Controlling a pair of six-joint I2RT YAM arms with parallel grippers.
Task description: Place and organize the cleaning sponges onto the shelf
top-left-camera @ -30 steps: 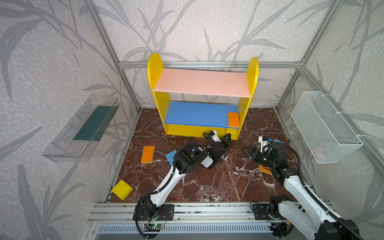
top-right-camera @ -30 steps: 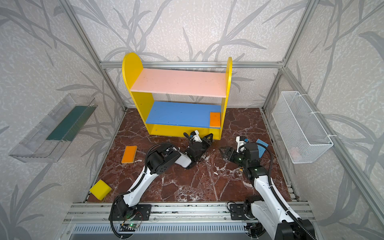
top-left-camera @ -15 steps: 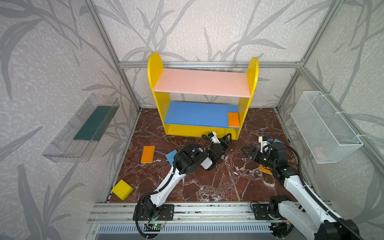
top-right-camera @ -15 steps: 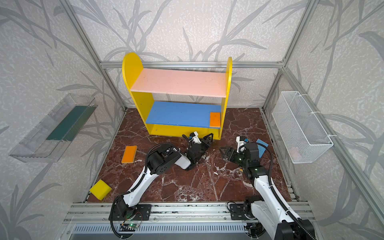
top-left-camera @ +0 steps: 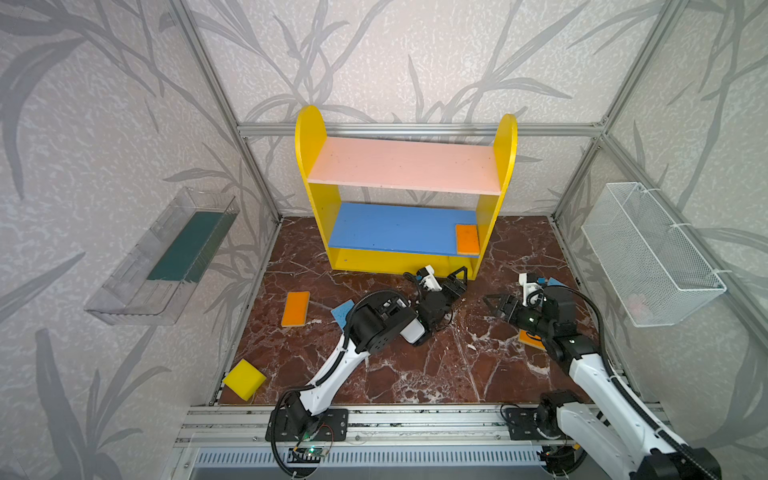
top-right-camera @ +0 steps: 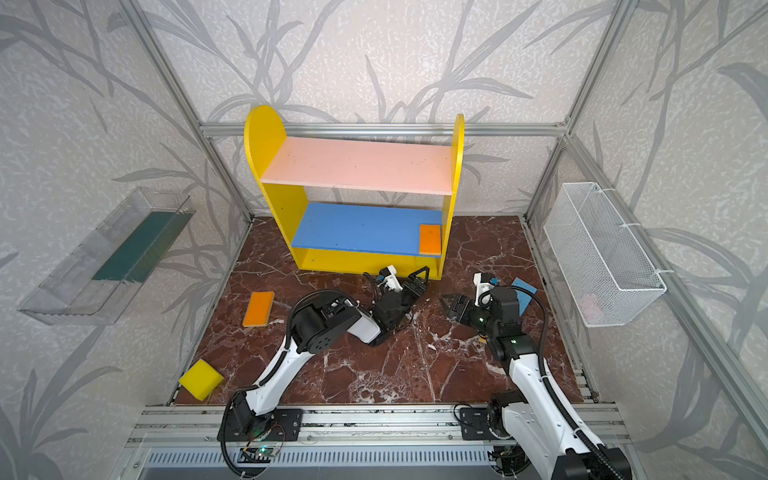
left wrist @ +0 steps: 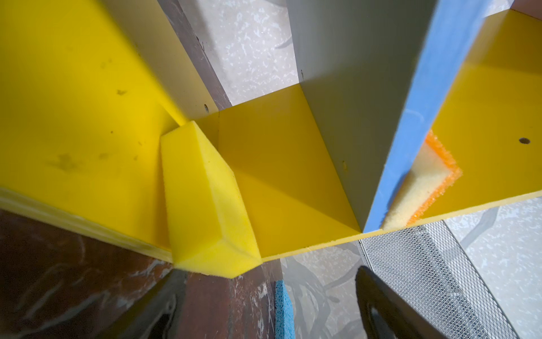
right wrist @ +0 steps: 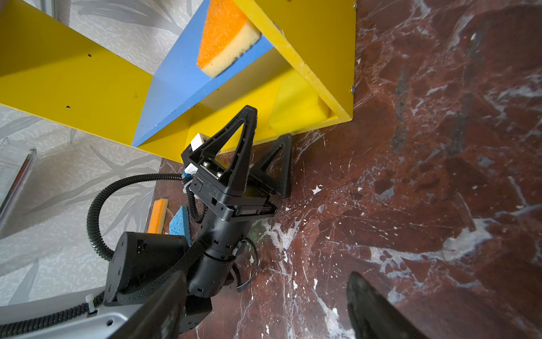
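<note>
The dark red marble desk (top-left-camera: 415,374) is carrying the shelf (top-left-camera: 309,137) against its back wall. The left end effector (right wrist: 265,129) is hovering at the shelf's yellow base, near the right side panel, its jaws standing wide apart and gripping nothing. The right end effector (top-left-camera: 494,301) is hanging to the right of it, likewise spread and empty.

A yellow block sponge (left wrist: 205,199) is lying on the base, tucked into the corner against that panel. An orange sponge (top-left-camera: 467,239) is resting at the right end of the blue board. On the desk, a second yellow block (top-left-camera: 244,379) is sitting at the front left corner. A loose orange sponge (top-left-camera: 296,308) and a blue sponge (top-left-camera: 343,311) are lying left of the left arm. Another blue sponge (top-right-camera: 523,291) is showing behind the right arm.
</note>
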